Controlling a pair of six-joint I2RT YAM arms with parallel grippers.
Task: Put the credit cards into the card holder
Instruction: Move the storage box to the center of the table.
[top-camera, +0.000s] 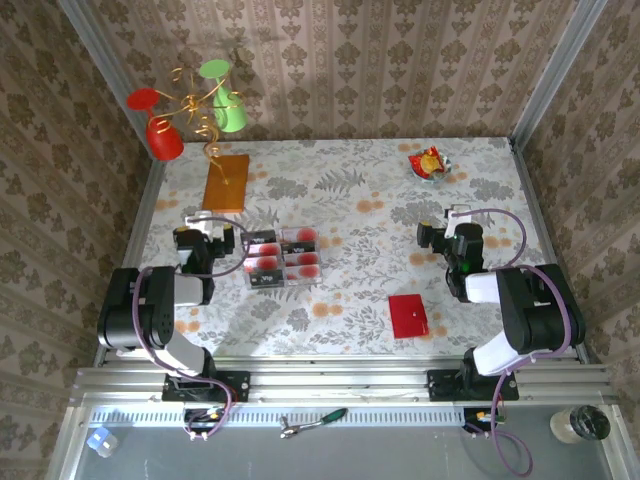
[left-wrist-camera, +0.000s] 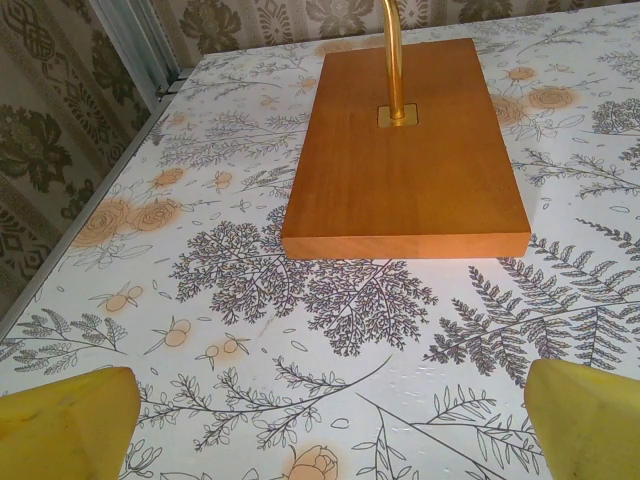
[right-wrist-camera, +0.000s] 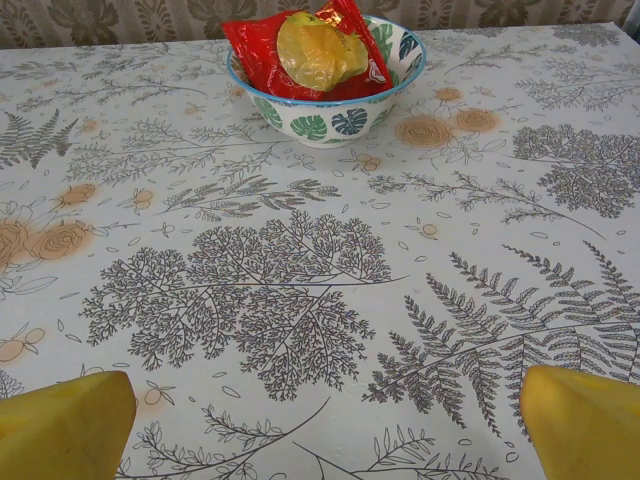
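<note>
Several credit cards (top-camera: 284, 257), pale with dark strips and red blotches, lie in a tight block at the table's middle left. The red card holder (top-camera: 408, 315) lies flat and closed near the front edge, right of centre. My left gripper (top-camera: 199, 234) sits just left of the cards, open, its yellow fingertips (left-wrist-camera: 66, 425) wide apart over bare tablecloth. My right gripper (top-camera: 447, 228) is beyond and to the right of the holder, also open with nothing between its yellow fingertips (right-wrist-camera: 585, 420).
An orange-brown wooden block (left-wrist-camera: 408, 150) with a gold wire stand (top-camera: 200, 100) holding red and green cups lies ahead of the left gripper. A patterned bowl (right-wrist-camera: 330, 110) holding a red-yellow snack wrapper (right-wrist-camera: 305, 50) stands at the back right. Walls close in three sides.
</note>
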